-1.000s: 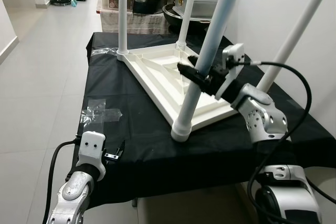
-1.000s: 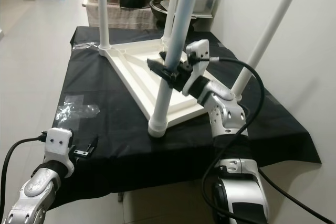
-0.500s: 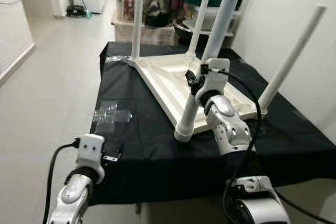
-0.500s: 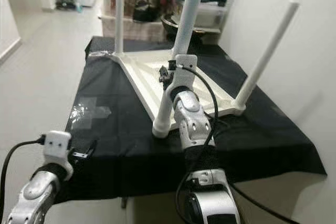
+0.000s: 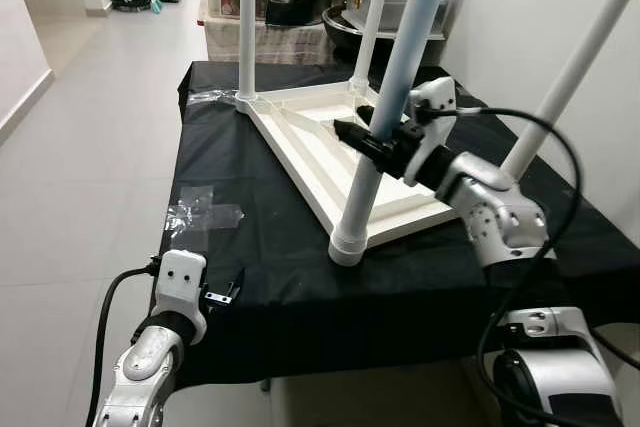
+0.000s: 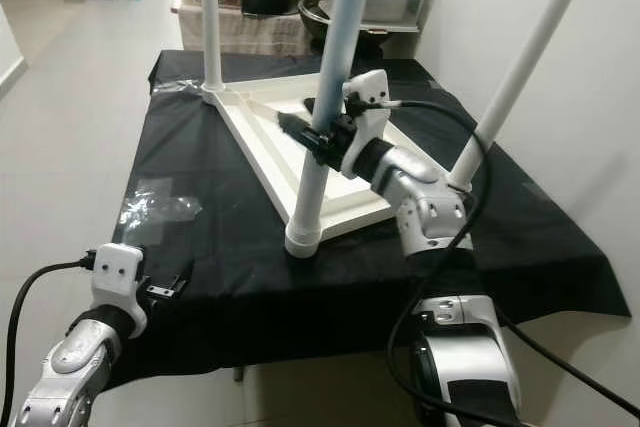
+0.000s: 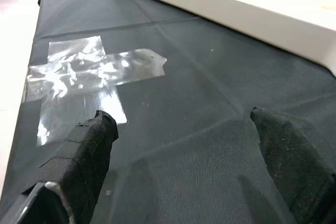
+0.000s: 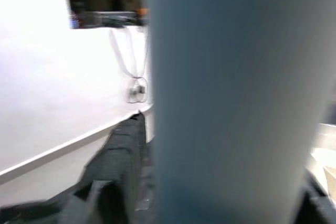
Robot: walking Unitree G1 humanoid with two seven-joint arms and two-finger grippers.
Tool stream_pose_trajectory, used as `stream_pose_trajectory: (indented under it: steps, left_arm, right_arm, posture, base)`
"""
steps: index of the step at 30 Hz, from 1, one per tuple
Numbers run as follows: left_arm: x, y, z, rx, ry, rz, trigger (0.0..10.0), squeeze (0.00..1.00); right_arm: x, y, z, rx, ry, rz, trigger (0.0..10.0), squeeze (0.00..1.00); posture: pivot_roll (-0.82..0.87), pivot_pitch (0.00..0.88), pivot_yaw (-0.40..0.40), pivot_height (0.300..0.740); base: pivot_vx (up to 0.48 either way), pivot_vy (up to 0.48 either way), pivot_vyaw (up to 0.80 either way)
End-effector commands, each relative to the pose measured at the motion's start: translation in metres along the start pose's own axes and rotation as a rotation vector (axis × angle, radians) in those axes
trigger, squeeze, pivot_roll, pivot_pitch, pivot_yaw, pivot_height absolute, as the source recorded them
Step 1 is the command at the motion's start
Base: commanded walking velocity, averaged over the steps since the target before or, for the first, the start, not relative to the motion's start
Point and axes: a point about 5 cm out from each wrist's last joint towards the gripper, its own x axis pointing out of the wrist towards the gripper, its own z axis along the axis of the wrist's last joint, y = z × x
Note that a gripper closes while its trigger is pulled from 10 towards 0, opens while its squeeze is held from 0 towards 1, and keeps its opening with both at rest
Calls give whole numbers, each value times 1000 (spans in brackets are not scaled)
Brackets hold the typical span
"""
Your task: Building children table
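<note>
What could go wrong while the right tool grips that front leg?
The right tool clamps the near white plastic leg midway up; twisting or pushing sideways could slide the upside-down white tabletop on the black cloth, possibly toward the near edge. The arm's black cable loops near the right-hand leg and might snag it.

Pale tiled floor (image 5: 90, 117), white wall (image 5: 520, 27)

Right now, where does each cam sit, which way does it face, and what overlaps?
Left and right eye views: on the head, looking forward and down at the upturned white table on black cloth; both arms show, right gripper on the near leg.
Left wrist view: along the open left gripper over cloth and clear tape.
Right wrist view: close on that leg.
Shared: leg, cloth, tape.
</note>
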Motion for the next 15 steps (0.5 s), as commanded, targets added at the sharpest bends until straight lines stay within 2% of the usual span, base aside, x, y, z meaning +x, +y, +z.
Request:
stream_pose_trajectory:
  steps: [1,2,3,4,6,7,8,9,10,11,13,14,15]
  left_arm:
    - [1,-2,-2,-11,5,-6,10000,0]
    - [1,-2,-2,-11,5,-6,10000,0]
    - [1,-1,-1,-10,3,-4,10000,0]
    - [1,0,-1,-10,3,0,10000,0]
    - [1,0,-1,-10,3,0,10000,0]
    - [-1,0,-1,-10,4,5,10000,0]
    - [-1,0,-1,-10,4,5,10000,0]
    - [-3,1,-2,-10,7,6,10000,0]
    - [-4,1,-4,-11,11,5,10000,0]
    - [-4,0,-5,-11,14,3,10000,0]
    - [-4,0,-5,-11,14,3,10000,0]
    - [0,-3,-4,-16,10,-4,10000,0]
    - [2,-5,-3,-18,7,-8,10000,0]
  right_arm:
    - [4,14,-9,21,20,174,353,0]
    - [4,14,-9,21,20,174,353,0]
    - [6,17,-19,53,47,200,0,0]
    - [7,18,-31,71,88,170,0,0]
    - [7,18,-31,71,88,170,0,0]
    - [11,16,-45,63,157,58,0,0]
    - [11,16,-45,63,157,58,0,0]
    - [15,6,-60,51,237,-164,0,0]
    - [10,-10,-75,103,277,-477,0,0]
    - [-2,-21,-93,178,333,-763,0,0]
    - [-2,-21,-93,178,333,-763,0,0]
    - [-14,-13,-116,285,368,-929,10000,0]
    - [-12,-5,-118,302,346,-875,10000,0]
  posture:
    - [44,0,-136,740]
    - [44,0,-136,740]
    - [53,0,-146,740]
    - [59,0,-148,740]
    - [59,0,-148,740]
    - [60,0,-146,740]
    - [60,0,-146,740]
    - [50,0,-141,740]
    - [39,0,-136,740]
    - [37,0,-134,740]
    - [37,0,-134,740]
    - [35,0,-130,740]
    - [35,0,-130,740]
  base:
    - [0,0,0]
    - [0,0,0]
    - [0,0,0]
    - [0,0,0]
    - [0,0,0]
    - [0,0,0]
    - [0,0,0]
    - [0,0,0]
    - [0,0,0]
    - [0,0,0]
    - [0,0,0]
    - [0,0,0]
    - [0,0,0]
